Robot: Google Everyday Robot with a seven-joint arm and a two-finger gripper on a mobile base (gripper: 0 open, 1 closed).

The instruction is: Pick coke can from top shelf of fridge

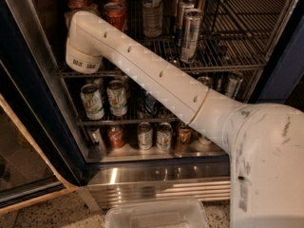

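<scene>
Arm (156, 80) runs from lower right up into the open fridge (286, 75), and its end joint (84, 56) sits at the left end of the top shelf (228, 56), cap facing down over the shelf's front edge. The gripper is hidden behind that joint, somewhere by the red cans; open or closed, cannot tell. Top shelf, left: 5 red cans counted. The clearest coke can (115, 14) stands just right of the joint and a second one (77, 1) just above it, with 3 more behind, cut off by the top edge. None lifted that I can see; the coke can stands upright on the rack. Same shelf, centre: 1 clear bottle (152, 11), then 3 tall slim silver cans (191, 34) in a row going back, plus 1 darker can behind them. The right half of the rack is bare wire. Middle rack: 2 white-and-green cans (104, 99) side by side, 1 dark blue can (148, 101), 2 silver cans far right, partly behind the arm. Bottom rack: about 6 mixed cans, 1 of them red (115, 136). Steel base panel (156, 182) sits below, with a clear plastic bin (156, 216) on the floor in front.
</scene>
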